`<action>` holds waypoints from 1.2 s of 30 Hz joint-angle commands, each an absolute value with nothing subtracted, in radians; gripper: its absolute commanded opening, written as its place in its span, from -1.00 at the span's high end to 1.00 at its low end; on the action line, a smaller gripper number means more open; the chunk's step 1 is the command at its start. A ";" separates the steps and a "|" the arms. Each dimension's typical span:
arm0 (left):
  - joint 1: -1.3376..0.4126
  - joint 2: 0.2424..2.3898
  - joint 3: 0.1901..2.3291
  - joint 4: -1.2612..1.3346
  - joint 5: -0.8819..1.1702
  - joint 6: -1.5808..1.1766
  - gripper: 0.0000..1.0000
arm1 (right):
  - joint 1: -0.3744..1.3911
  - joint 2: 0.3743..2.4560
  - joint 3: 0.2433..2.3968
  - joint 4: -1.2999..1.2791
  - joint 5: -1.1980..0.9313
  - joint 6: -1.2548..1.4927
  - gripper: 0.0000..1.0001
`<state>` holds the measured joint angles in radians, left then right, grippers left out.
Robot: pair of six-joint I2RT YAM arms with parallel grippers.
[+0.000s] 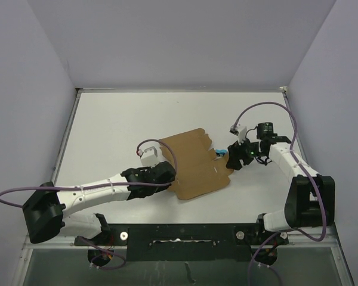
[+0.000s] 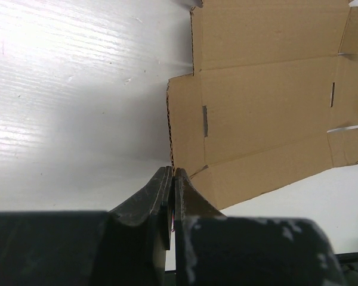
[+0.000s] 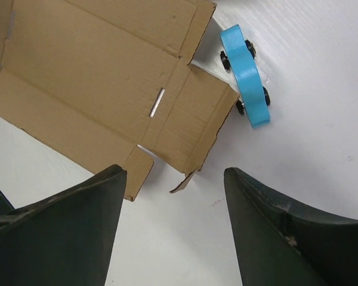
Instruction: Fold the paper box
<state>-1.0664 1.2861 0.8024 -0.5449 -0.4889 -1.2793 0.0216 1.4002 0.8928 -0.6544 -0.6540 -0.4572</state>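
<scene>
The paper box [image 1: 197,167] lies flat and unfolded on the table [image 1: 119,125]. The left pincer [image 2: 172,179], shut, touches the box's left edge. The right pincer [image 3: 173,173] hangs wide open and empty over the box's right flap corner, near a blue toy car [image 3: 246,74]. Folding looks barely begun; the next move is probably to grasp that flap and lift it.

- Your left gripper [image 2: 172,173] has its fingers pressed flat together; behind it your left arm [image 1: 95,190] lies stretched low.
- Your right gripper [image 3: 173,174] holds its fingers wide apart; behind it your right arm [image 1: 286,162] is bent.
</scene>
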 commanded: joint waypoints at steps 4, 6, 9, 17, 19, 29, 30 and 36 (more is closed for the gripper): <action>-1.093 1.289 0.835 -0.506 -0.545 -1.324 1.00 | 0.045 1.450 0.941 -0.633 -0.552 -0.449 -0.26; -1.095 1.290 0.834 -0.503 -0.543 -1.324 1.00 | 0.047 1.467 0.944 -0.632 -0.533 -0.444 -0.21; -1.101 1.291 0.833 -0.494 -0.540 -1.324 1.00 | 0.055 1.489 0.950 -0.629 -0.518 -0.442 -0.13; -1.111 1.273 0.815 -0.473 -0.534 -1.322 1.00 | 0.078 1.530 0.974 -0.625 -0.470 -0.430 0.62; -1.111 1.262 0.795 -0.445 -0.527 -1.304 0.93 | 0.078 1.532 0.981 -0.623 -0.455 -0.427 0.86; -0.960 0.953 0.629 -0.285 -0.376 -0.962 -0.50 | 0.040 1.501 0.988 -0.649 -0.512 -0.488 1.00; -0.893 0.882 0.603 -0.236 -0.305 -0.902 -0.69 | 0.038 1.503 0.988 -0.652 -0.517 -0.492 1.00; -0.565 0.751 0.593 -0.230 0.006 -0.762 -0.96 | 0.032 1.499 0.990 -0.664 -0.549 -0.509 1.00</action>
<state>-0.7166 0.7769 0.5663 -0.3103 -0.2298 -0.9241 0.0387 1.5352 0.9501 -0.6598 -0.4973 -0.4797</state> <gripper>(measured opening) 0.978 0.037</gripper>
